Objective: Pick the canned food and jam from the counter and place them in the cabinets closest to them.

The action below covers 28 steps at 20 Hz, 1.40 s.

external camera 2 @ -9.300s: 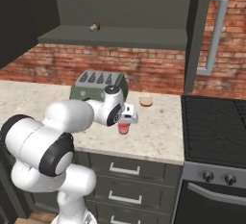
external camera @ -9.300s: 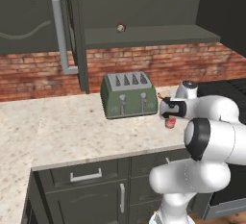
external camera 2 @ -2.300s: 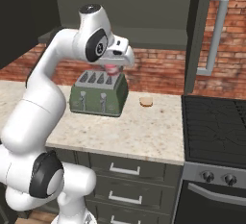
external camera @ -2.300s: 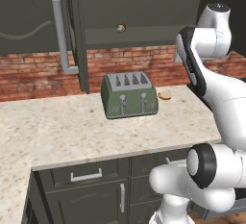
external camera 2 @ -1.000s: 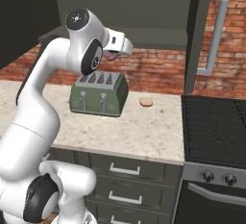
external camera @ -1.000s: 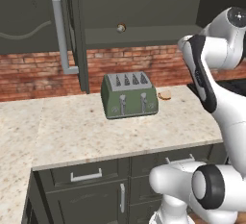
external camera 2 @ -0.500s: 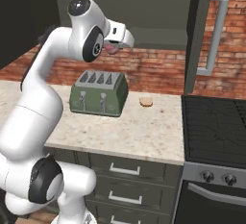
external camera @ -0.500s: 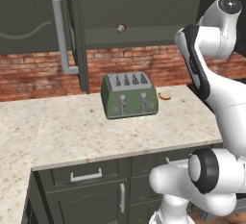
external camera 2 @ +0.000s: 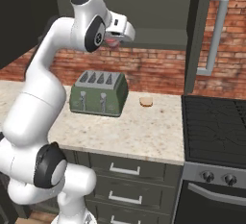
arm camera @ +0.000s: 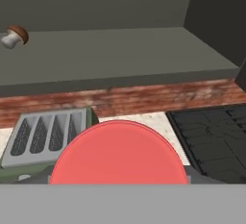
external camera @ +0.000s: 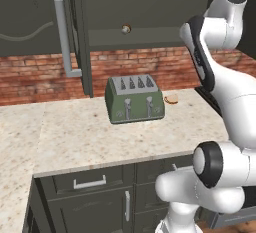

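The jam (arm camera: 118,153) is a pinkish-red jar whose round top fills the lower middle of the hand view, hiding the finger tips. In the right base view my gripper (external camera 2: 115,35) is held high above the toaster, shut on the jam (external camera 2: 111,39), level with the open cabinet's shelf (arm camera: 120,50). The cabinet door (external camera: 75,27) with its long pale handle (external camera: 65,32) stands open. The beige counter (external camera: 90,137) lies well below the hand. The canned food is out of view.
A green toaster (external camera: 135,99) stands on the counter under the hand, with a flat tan disc (external camera: 171,99) beside it. A small brown mushroom (arm camera: 13,35) sits on the cabinet shelf at the left. The black stove (external camera 2: 216,127) is to the right.
Over the last second the hand has risen a little with the jam in it, coming up to the cabinet shelf's height. The toaster and disc have not moved.
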Motion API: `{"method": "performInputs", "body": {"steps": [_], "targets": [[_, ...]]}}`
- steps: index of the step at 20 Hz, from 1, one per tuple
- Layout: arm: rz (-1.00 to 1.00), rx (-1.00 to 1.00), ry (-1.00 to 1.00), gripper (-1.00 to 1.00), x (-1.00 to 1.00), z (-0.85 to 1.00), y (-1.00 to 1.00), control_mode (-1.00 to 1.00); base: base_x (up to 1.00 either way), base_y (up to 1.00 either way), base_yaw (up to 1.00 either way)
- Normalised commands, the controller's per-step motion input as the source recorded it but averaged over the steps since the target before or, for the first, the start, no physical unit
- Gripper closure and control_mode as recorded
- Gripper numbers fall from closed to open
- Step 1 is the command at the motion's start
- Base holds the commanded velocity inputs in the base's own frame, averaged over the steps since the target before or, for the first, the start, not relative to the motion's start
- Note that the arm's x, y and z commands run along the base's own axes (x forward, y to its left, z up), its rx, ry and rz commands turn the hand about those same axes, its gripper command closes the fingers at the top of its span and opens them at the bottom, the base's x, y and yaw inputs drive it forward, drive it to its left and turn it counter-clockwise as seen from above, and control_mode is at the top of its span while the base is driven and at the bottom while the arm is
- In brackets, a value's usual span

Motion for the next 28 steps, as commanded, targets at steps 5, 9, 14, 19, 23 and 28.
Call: {"method": "performInputs", "body": {"steps": [5, 9, 14, 19, 23, 28], "targets": [[0.00, 0.00, 0.02, 1.00, 0.39, 0.00, 0.00, -1.00, 0.00, 0.00, 0.00], [0.00, 0.00, 0.02, 1.00, 0.41, -0.01, 0.00, -1.00, 0.00, 0.00, 0.00], [0.00, 0.00, 0.00, 1.00, 0.37, -0.12, 0.00, -1.00, 0.00, 0.00, 0.00], [0.00, 0.00, 0.00, 1.00, 0.37, -0.09, 0.00, -1.00, 0.00, 0.00, 0.00], [0.00, 0.00, 0.00, 1.00, 0.45, -0.05, 0.00, -1.00, 0.00, 0.00, 0.00], [0.00, 0.00, 0.00, 1.00, 0.46, -0.01, 0.00, -1.00, 0.00, 0.00, 0.00]]}}
